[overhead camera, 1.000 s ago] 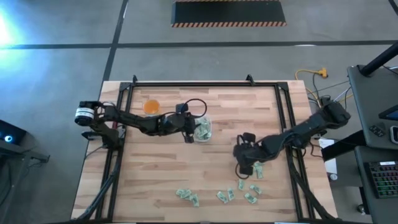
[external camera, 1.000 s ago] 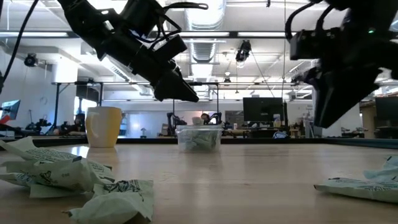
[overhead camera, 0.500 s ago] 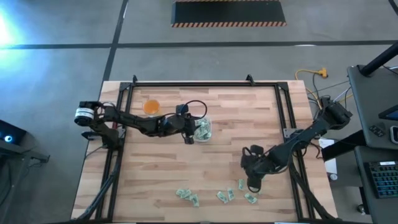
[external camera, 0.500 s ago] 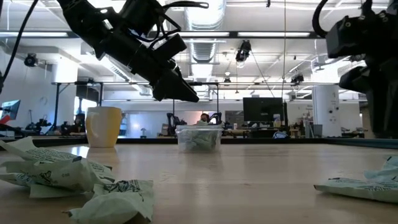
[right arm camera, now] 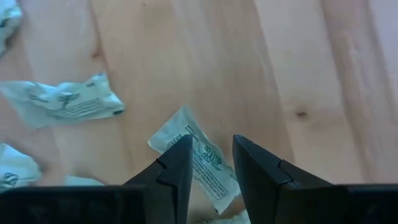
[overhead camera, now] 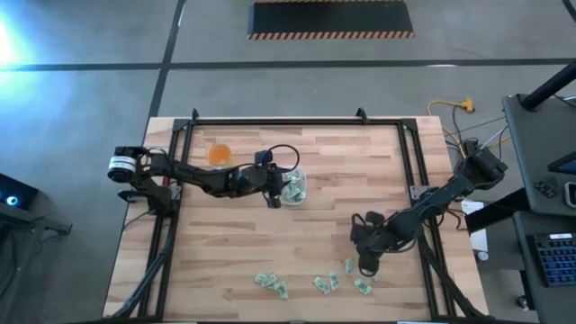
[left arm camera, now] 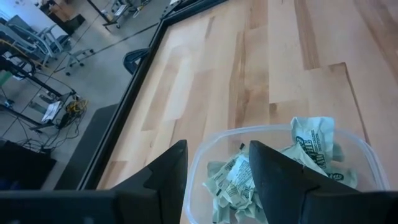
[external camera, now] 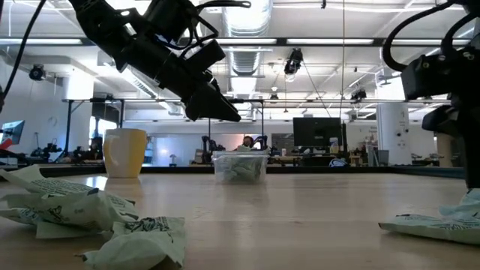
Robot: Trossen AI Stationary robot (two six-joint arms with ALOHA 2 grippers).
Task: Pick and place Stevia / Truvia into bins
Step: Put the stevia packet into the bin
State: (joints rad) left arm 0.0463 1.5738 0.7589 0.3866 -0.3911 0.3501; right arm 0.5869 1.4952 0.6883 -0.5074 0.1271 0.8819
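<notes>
Dark print on a pale green sachet (right arm camera: pixel 199 163) at lower centre of the right wrist view, too blurred to read, similar unreadable print on a sachet in the clear container (left arm camera: pixel 314 138) at lower right of the left wrist view, no other legible text.

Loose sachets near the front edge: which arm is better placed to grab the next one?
Right. Its hand is open directly over a sachet among the loose ones. The left hand is open over the clear container, far from them.
</notes>
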